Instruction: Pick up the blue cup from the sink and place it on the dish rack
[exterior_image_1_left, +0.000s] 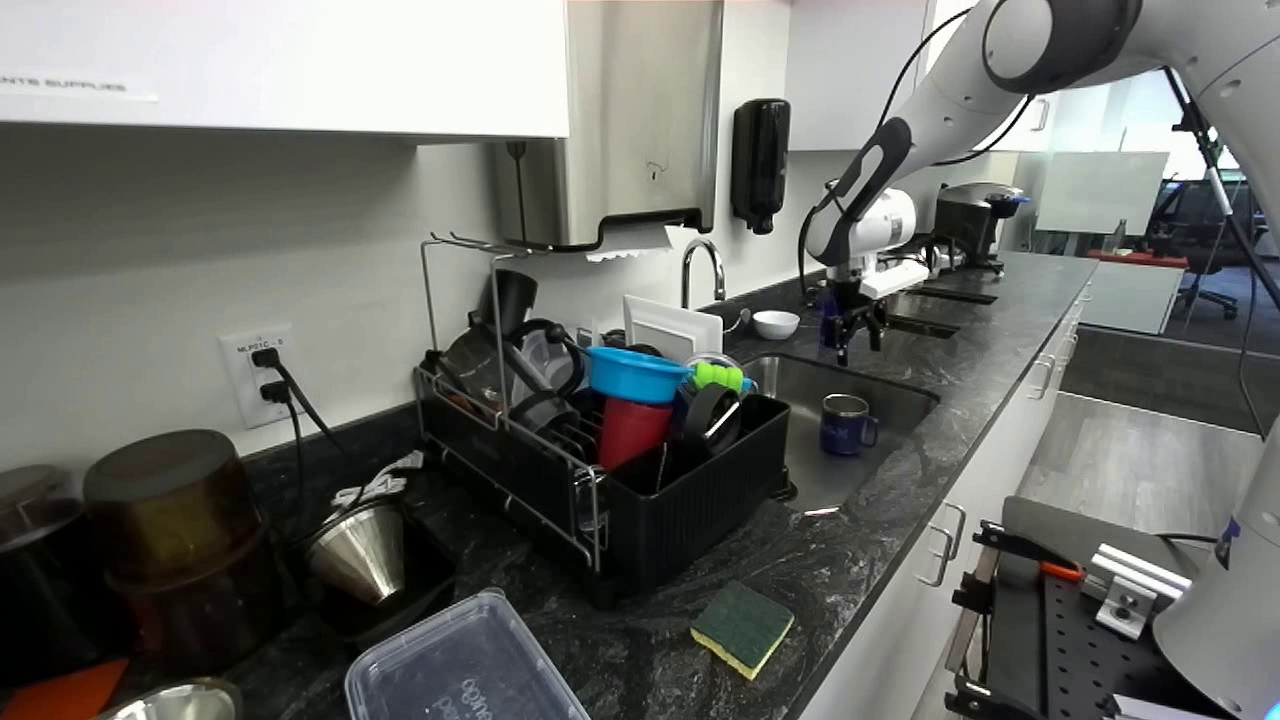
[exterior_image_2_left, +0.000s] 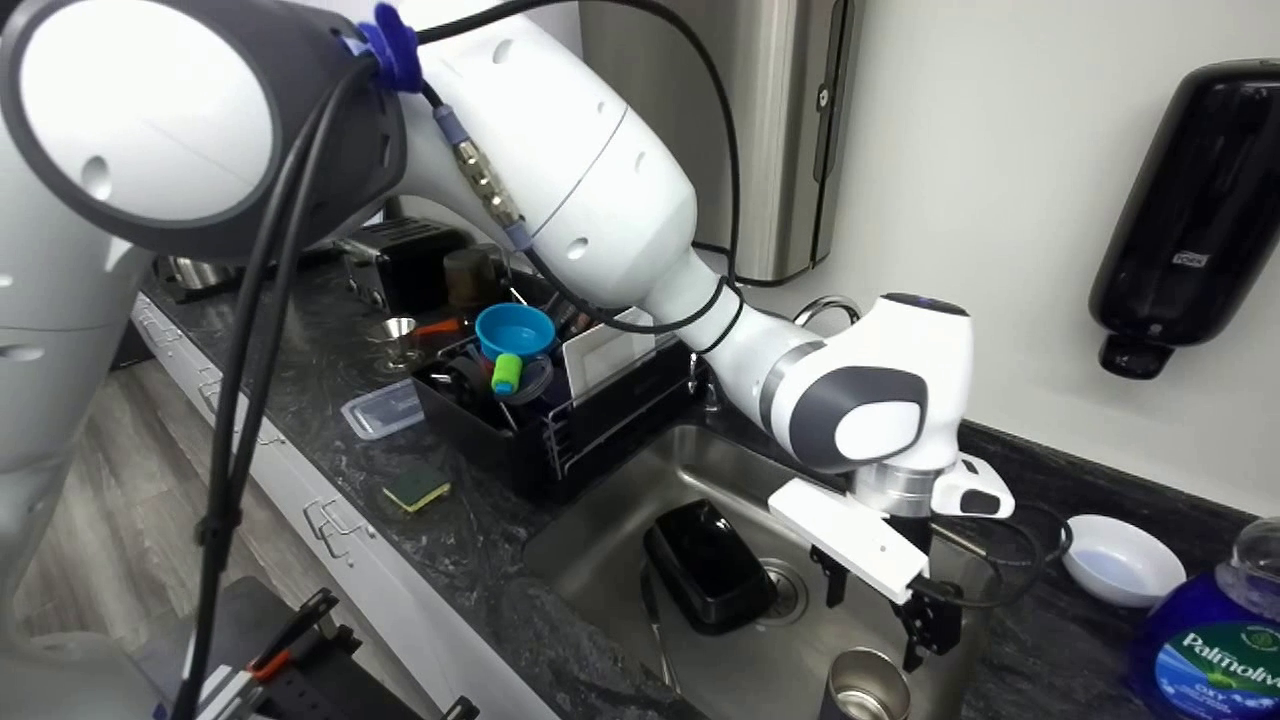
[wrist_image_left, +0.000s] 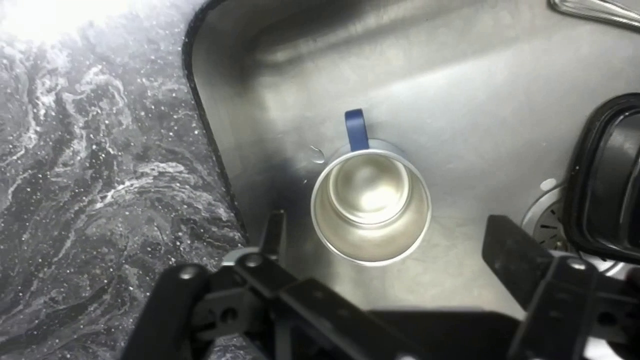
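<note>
The blue cup, a dark blue mug with a bare metal inside, stands upright in the steel sink (exterior_image_1_left: 812, 475). It shows in both exterior views (exterior_image_1_left: 847, 430) (exterior_image_2_left: 865, 688) and in the wrist view (wrist_image_left: 371, 200), where its handle points to the top of the picture. My gripper (exterior_image_1_left: 860, 350) is open and empty above the sink, higher than the cup. In the wrist view the fingers (wrist_image_left: 385, 220) stand wide apart, with the cup's rim between and a little beyond them, nearer the left finger. The black dish rack (exterior_image_1_left: 700, 515) stands beside the sink; it also shows in an exterior view (exterior_image_2_left: 490, 440).
The rack holds a blue bowl (exterior_image_1_left: 636, 375), a red cup (exterior_image_1_left: 632, 432), a white board (exterior_image_1_left: 670, 330) and several dark dishes. A black container (exterior_image_2_left: 708, 565) and a utensil (exterior_image_2_left: 657, 635) lie in the sink. A faucet (exterior_image_1_left: 703, 262), white bowl (exterior_image_2_left: 1122, 562) and soap bottle (exterior_image_2_left: 1215, 650) stand behind or beside it.
</note>
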